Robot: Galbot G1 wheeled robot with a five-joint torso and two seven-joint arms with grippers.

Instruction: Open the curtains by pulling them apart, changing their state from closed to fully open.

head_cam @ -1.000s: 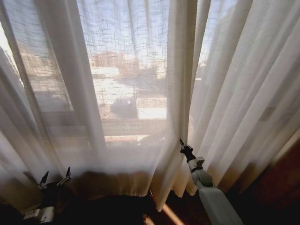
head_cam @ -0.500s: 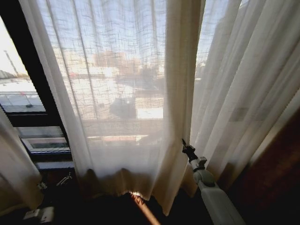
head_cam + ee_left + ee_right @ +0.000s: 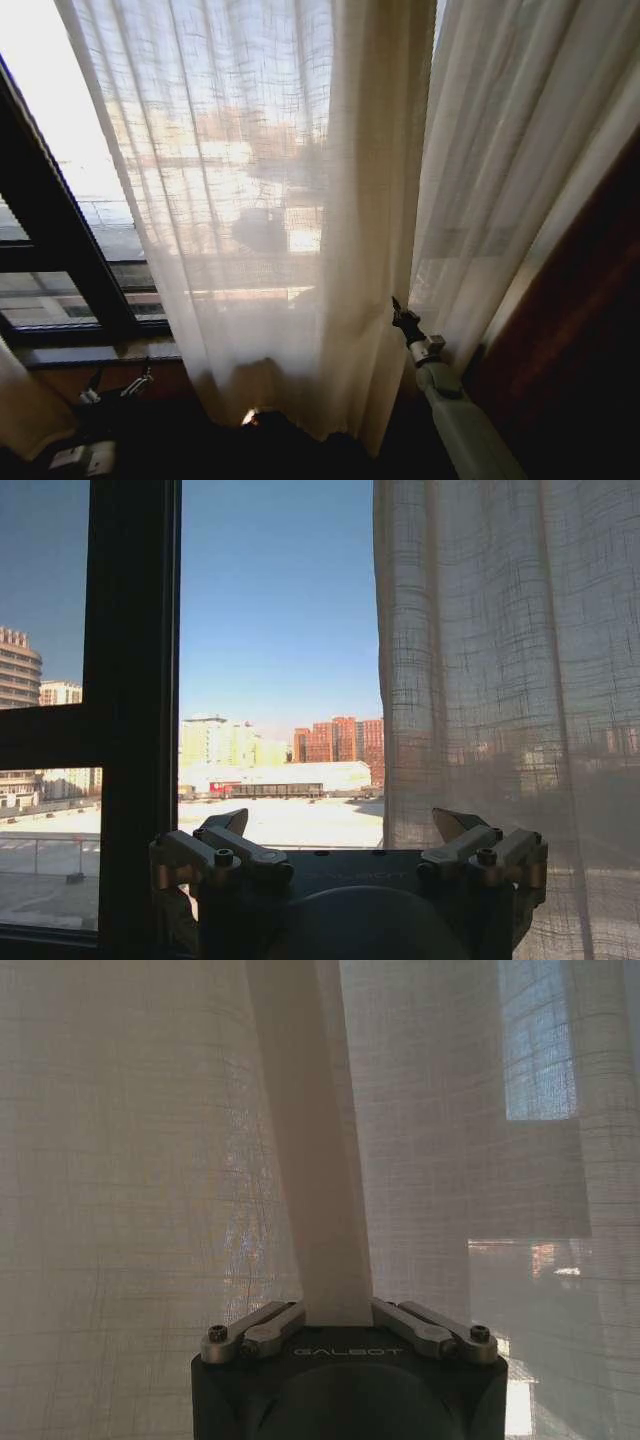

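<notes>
1. Head view: sheer cream curtains (image 3: 260, 200) hang in vertical folds across the middle and right of a tall window.
2. At the left, the glass is uncovered. A black window frame (image 3: 60, 240) crosses it at a slant, with bright sky above and rooftops below.
3. A thick bunched fold of the curtains runs down the centre, ending near the floor.
4. The right gripper (image 3: 400, 315) sits low and right of centre, at the end of a pale grey arm rising from the bottom edge. Its tip presses against that bunched fold.
5. Right wrist view: the right gripper (image 3: 338, 1312) has its fingers drawn in on a narrow pleat of the curtains (image 3: 140, 1160), which rises straight up from between them. Sheer fabric spreads on both sides of the pleat.
6. Head view: a dark brown drape (image 3: 580, 330) fills the lower right corner, beside the curtains.
7. The left gripper (image 3: 118, 380) is low in the bottom left corner, in shadow below the window sill, close beside the curtain at the left edge.
8. Left wrist view: the left gripper (image 3: 345, 840) has its fingers spread wide, holding nothing. Beyond it are blue sky and city buildings (image 3: 270, 760), the frame (image 3: 135, 680) to one side and the curtains' edge (image 3: 500, 660) to the other.
</notes>
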